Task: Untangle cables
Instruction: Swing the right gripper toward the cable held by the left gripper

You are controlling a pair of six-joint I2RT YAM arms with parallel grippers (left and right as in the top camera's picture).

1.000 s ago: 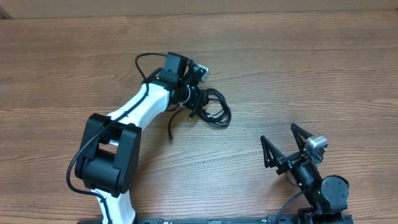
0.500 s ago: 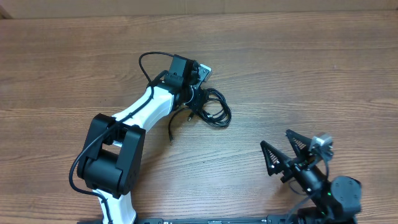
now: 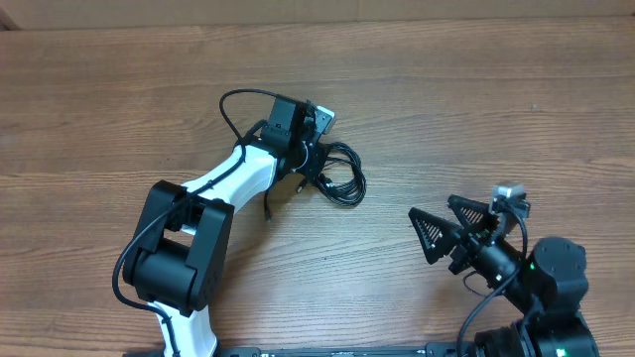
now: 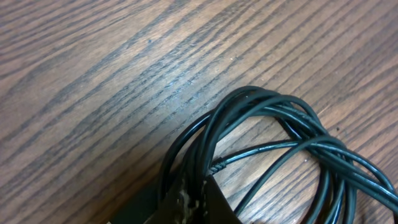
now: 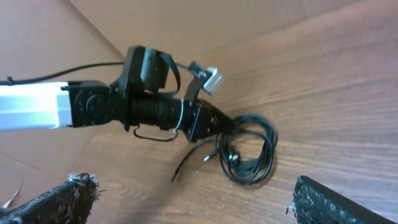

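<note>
I see the wooden table (image 3: 516, 99) with my left arm (image 3: 223, 183) stretched across it. The left gripper (image 3: 316, 164) is pinched closed on the left edge of the cables (image 3: 344, 180), a coiled black bundle mid-table. My right gripper (image 3: 448, 226) hangs wide open and empty, well apart from them.
</note>
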